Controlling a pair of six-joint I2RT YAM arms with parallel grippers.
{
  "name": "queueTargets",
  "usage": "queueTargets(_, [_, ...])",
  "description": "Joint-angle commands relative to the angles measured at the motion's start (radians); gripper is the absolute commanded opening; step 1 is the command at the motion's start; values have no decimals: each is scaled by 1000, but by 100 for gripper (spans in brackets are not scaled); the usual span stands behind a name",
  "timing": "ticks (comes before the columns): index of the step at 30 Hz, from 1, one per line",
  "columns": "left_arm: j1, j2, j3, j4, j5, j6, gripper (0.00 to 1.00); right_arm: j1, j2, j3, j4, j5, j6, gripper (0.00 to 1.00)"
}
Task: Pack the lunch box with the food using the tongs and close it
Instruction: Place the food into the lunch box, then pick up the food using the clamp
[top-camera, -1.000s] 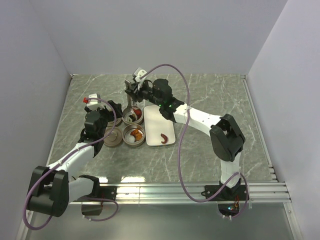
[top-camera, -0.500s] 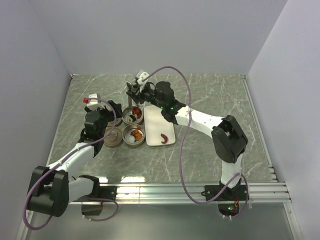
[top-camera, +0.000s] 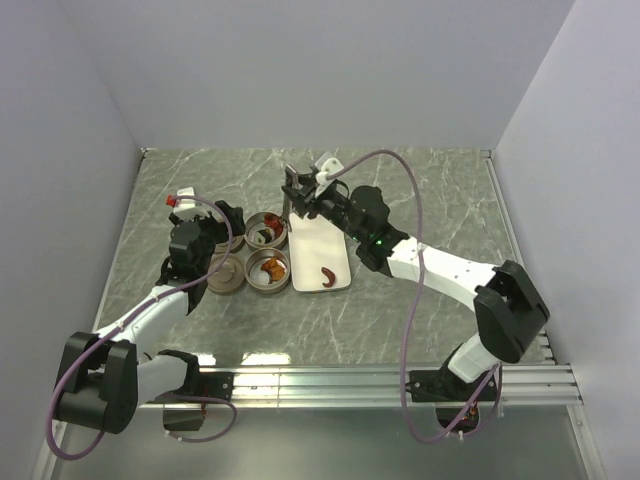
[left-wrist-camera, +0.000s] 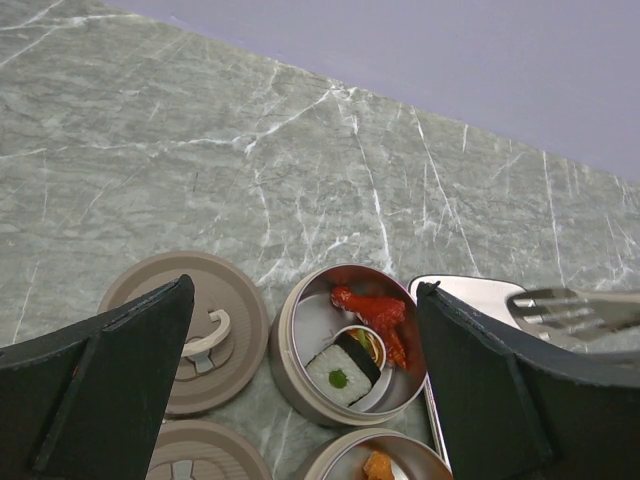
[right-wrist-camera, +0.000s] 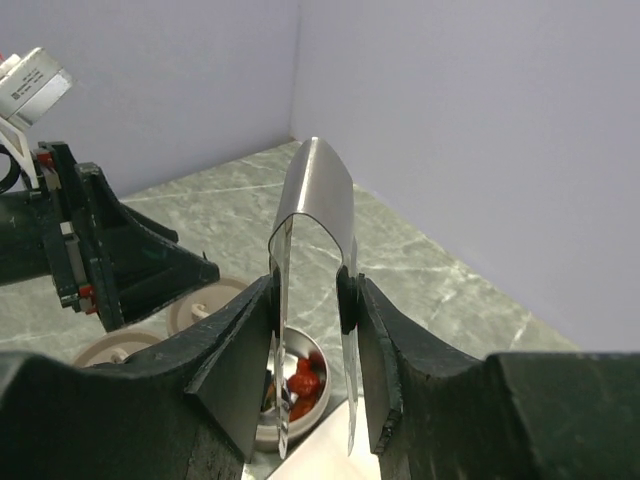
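Note:
The lunch box is two round metal tins. The far tin (left-wrist-camera: 290, 365) holds red food (left-wrist-camera: 378, 309), a white rice piece (left-wrist-camera: 338, 372) and a small cup. An orange piece lies in the near tin (top-camera: 268, 270). Two handled lids (left-wrist-camera: 150, 310) lie to their left. My right gripper (right-wrist-camera: 312, 295) is shut on the tongs (right-wrist-camera: 318, 200), which hang tips down above the far end of the white tray (top-camera: 322, 238), beside the far tin (right-wrist-camera: 318, 352). My left gripper (left-wrist-camera: 305, 287) stands open above the lids and far tin, holding nothing. One red-brown piece (top-camera: 327, 273) lies on the tray.
The tray (left-wrist-camera: 470, 290) sits right of the tins on the marble table. The tongs' tips (left-wrist-camera: 580, 310) show at the right edge of the left wrist view. White walls close in the left, back and right; a metal rail (top-camera: 400, 380) runs along the near edge.
My right arm has swung right and carried the tongs from above the far tin to the tray's far end. The left arm has not moved.

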Motion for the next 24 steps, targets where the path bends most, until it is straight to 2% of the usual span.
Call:
queueTargets(1, [5, -1, 17, 40, 15, -12, 100, -3, -82, -53, 61, 91, 33, 45])
queueTargets(11, [5, 2, 17, 40, 21, -12, 99, 58, -257, -255, -27, 332, 114, 42])
queueTargets(18, [5, 3, 17, 37, 25, -15, 99, 86, -355, -333, -102, 397, 177, 41])
queueTargets(24, [5, -1, 17, 37, 27, -15, 100, 95, -377, -373, -134, 414, 211, 41])
